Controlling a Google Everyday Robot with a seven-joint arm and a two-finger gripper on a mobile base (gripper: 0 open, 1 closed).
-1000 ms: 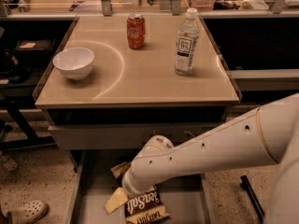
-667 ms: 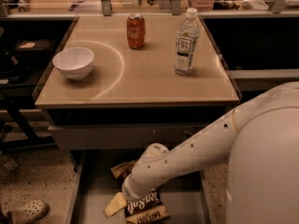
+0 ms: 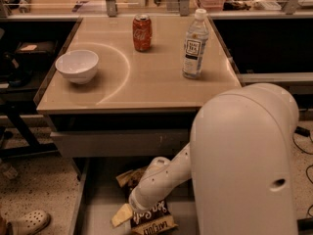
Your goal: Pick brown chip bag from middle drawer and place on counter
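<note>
One brown chip bag (image 3: 153, 221) lies flat on the floor of the one open middle drawer (image 3: 96, 214), its white lettering facing up. The single hand (image 3: 138, 205) is down at the bag's middle, directly over it and seemingly touching it, so the bag stretches nearer than the hand. Whether the hand is clenched on the bag or released cannot be told, because the wrist hides it. One pale yellow finger of the hand shows just left of the wrist. The bag's far end lies just beyond the hand, beside the one white arm (image 3: 168, 170). Farther off and above the hand, one desk (image 3: 146, 84) carries one white bowl (image 3: 77, 65) to the left, one red can (image 3: 142, 32) and one water bottle (image 3: 194, 45).
</note>
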